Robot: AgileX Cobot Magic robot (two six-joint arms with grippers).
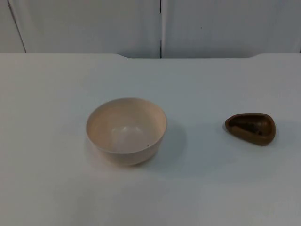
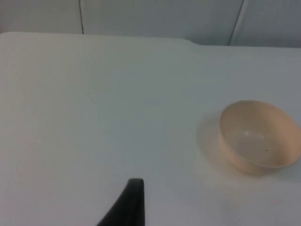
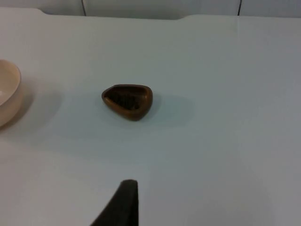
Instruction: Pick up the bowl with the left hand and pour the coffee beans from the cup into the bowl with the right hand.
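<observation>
A cream bowl [image 1: 126,131] stands upright on the white table [image 1: 47,94], with a small brown cup [image 1: 250,128] of dark coffee beans [image 1: 251,126] well apart on its right side. Both arms wait back from them; how far the left gripper [image 2: 127,205] and right gripper [image 3: 121,203] are open cannot be told

A cream bowl [image 1: 126,130] is sitting upright near the middle of the white table [image 1: 56,84]. A small brown cup [image 1: 250,128] is sitting well apart, nearer the right edge.
</observation>
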